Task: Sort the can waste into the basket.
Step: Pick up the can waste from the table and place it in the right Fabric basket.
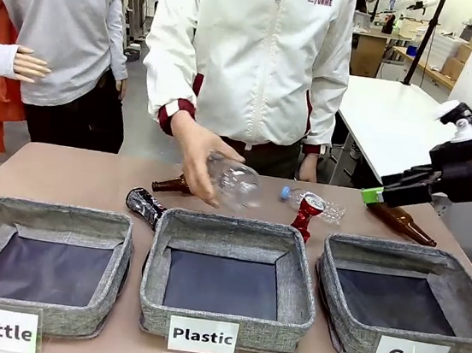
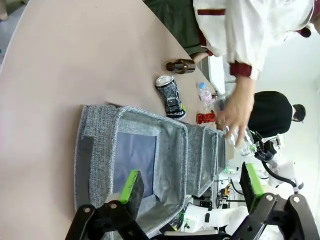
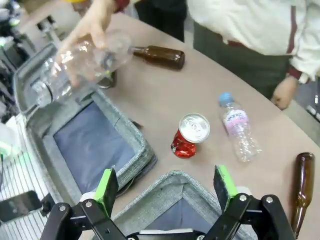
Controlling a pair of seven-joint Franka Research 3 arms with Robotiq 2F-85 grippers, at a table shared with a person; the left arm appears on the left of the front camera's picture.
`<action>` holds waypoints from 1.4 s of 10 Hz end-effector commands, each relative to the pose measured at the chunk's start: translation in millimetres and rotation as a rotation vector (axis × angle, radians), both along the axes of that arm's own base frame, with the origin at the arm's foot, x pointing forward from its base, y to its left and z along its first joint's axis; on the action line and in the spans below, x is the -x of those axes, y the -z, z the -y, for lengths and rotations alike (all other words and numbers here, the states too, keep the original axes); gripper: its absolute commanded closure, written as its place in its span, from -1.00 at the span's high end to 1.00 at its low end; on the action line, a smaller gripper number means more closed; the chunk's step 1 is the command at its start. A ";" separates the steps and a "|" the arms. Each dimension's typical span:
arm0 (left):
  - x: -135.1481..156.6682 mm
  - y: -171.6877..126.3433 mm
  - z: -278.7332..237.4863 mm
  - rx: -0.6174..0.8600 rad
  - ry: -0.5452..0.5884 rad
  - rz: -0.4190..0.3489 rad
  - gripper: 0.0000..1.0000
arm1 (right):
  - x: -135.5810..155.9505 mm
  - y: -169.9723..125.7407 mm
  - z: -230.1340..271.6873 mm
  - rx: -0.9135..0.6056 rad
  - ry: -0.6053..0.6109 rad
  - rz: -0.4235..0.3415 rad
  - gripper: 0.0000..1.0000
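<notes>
With both your right gripper (image 3: 167, 182) and left gripper (image 2: 192, 185) released and empty, take the crushed shiny red metal can (image 3: 190, 136), standing mid-frame in the right wrist view just beyond the grey woven basket (image 3: 172, 176), across its crumpled waist: probably light, thin-walled, slippery.

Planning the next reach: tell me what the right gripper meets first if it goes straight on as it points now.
Most likely the red can, just past the rim of the Can basket. The open right gripper points roughly at it; depth is unclear, so it could catch that rim first.
</notes>
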State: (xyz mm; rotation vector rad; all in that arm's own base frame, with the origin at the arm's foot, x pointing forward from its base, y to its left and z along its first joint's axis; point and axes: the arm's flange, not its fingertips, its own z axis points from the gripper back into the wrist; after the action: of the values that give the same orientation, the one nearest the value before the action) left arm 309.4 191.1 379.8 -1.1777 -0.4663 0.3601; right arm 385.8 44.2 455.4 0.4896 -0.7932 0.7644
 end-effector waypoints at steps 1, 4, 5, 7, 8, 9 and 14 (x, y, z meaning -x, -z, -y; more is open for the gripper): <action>-0.1 0.2 -1.3 0.002 0.007 0.028 1.00 | -29.5 24.0 11.6 0.041 -0.230 0.049 1.00; -0.1 0.2 -1.3 0.002 0.007 0.028 1.00 | -68.7 44.4 85.2 -0.064 -0.344 0.184 1.00; -0.1 0.2 -1.3 0.002 0.007 0.028 1.00 | -72.4 54.3 105.0 -0.067 -0.381 0.185 1.00; -0.1 0.2 -1.3 0.002 0.007 0.028 1.00 | -63.3 70.9 138.7 -0.103 -0.366 0.206 1.00; -0.1 0.2 -1.3 0.002 0.007 0.028 1.00 | -63.8 78.0 138.2 -0.124 -0.334 0.214 1.00; -0.1 0.2 -1.3 0.002 0.007 0.028 1.00 | -68.9 84.1 126.4 -0.118 -0.309 0.206 1.00; -0.1 0.2 -1.3 0.002 0.007 0.028 1.00 | -119.6 111.8 54.7 -0.088 -0.300 0.135 1.00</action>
State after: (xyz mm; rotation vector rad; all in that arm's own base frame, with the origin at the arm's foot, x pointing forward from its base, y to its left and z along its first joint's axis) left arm 309.5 191.1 379.8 -1.1788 -0.4658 0.3571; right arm 491.9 -15.0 343.5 0.6888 -0.9019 1.0949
